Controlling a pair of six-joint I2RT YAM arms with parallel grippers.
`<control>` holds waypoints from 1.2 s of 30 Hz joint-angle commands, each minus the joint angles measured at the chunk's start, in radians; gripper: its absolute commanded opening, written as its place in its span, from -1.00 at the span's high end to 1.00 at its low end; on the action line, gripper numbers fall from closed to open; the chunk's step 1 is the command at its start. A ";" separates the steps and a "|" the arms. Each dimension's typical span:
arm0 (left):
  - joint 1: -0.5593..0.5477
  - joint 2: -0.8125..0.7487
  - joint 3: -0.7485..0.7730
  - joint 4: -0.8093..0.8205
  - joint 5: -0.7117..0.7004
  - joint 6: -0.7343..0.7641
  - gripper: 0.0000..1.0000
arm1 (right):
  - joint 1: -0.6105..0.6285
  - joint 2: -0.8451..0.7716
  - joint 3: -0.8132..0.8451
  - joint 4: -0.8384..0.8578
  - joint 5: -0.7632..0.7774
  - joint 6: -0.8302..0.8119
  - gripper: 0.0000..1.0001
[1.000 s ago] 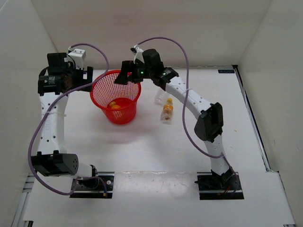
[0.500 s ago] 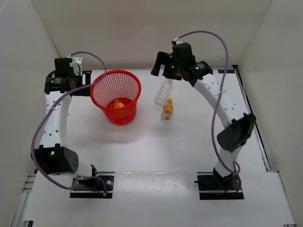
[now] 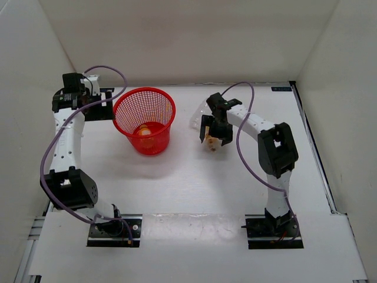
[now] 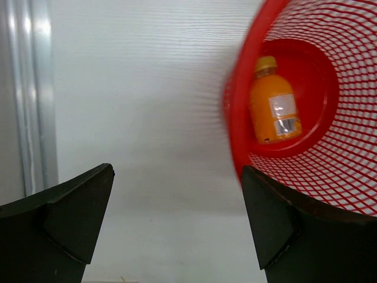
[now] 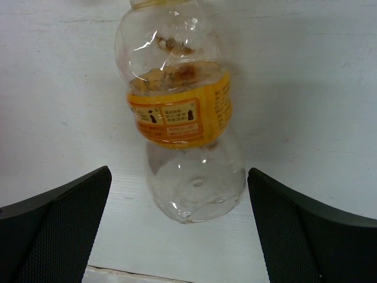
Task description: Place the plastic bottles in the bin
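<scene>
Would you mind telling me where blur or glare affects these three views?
Left wrist: the bin has a smeared near rim, while the orange bottle inside looks sharp. Right wrist: the labelled bottle is crisp, with highlights on its clear plastic. Top external: even light, soft shadows, glare on the table at its near edge.

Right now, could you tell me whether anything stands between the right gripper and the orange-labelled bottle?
Nothing visible does: the open right gripper hangs directly over the orange-labelled bottle, whose body shows unobstructed in the wrist view.
</scene>
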 commanded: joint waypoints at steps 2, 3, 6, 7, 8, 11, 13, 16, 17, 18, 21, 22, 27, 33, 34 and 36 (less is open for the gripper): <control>0.058 -0.123 -0.057 0.086 -0.162 -0.075 -1.00 | -0.005 0.014 -0.022 0.074 -0.016 -0.031 -1.00; 0.058 -0.146 -0.086 0.114 -0.330 -0.091 -1.00 | -0.005 0.028 -0.022 0.085 -0.016 -0.042 -1.00; 0.127 -0.208 -0.184 0.171 -0.479 -0.112 -1.00 | -0.014 0.061 0.029 0.099 0.010 -0.105 -1.00; 0.127 -0.208 -0.216 0.171 -0.488 -0.103 -1.00 | -0.014 0.084 0.045 0.099 0.010 -0.125 -1.00; 0.127 -0.217 -0.233 0.171 -0.488 -0.091 -1.00 | -0.014 0.097 0.074 0.099 0.010 -0.142 -1.00; 0.127 -0.226 -0.290 0.171 -0.488 -0.112 -1.00 | -0.014 0.126 0.087 0.099 0.010 -0.189 -0.81; 0.127 -0.226 -0.322 0.171 -0.488 -0.128 -1.00 | -0.014 0.137 0.069 0.099 0.010 -0.189 -0.40; 0.127 -0.245 -0.357 0.171 -0.497 -0.137 -1.00 | -0.023 0.071 0.003 0.099 0.046 -0.169 0.55; 0.127 -0.245 -0.379 0.171 -0.497 -0.137 -1.00 | -0.033 0.043 -0.017 0.099 0.056 -0.157 0.68; 0.127 -0.254 -0.388 0.171 -0.506 -0.137 -1.00 | -0.045 -0.018 -0.037 0.110 0.056 -0.157 0.75; 0.127 -0.254 -0.400 0.171 -0.526 -0.137 -1.00 | -0.059 -0.157 -0.063 0.119 0.047 -0.146 0.87; 0.127 -0.254 -0.400 0.171 -0.526 -0.137 -1.00 | -0.059 -0.194 -0.054 0.130 0.047 -0.146 0.87; 0.127 -0.225 -0.400 0.181 -0.526 -0.137 -1.00 | -0.007 -0.330 0.113 0.278 -0.005 -0.205 0.87; 0.127 -0.187 -0.380 0.181 -0.526 -0.146 -1.00 | 0.101 -0.121 0.461 0.433 -0.204 -0.163 0.46; 0.127 -0.187 -0.380 0.181 -0.526 -0.146 -1.00 | 0.101 -0.080 0.514 0.433 -0.240 -0.151 0.37; 0.127 -0.187 -0.380 0.181 -0.526 -0.146 -1.00 | 0.127 0.023 0.639 0.409 -0.356 -0.131 0.14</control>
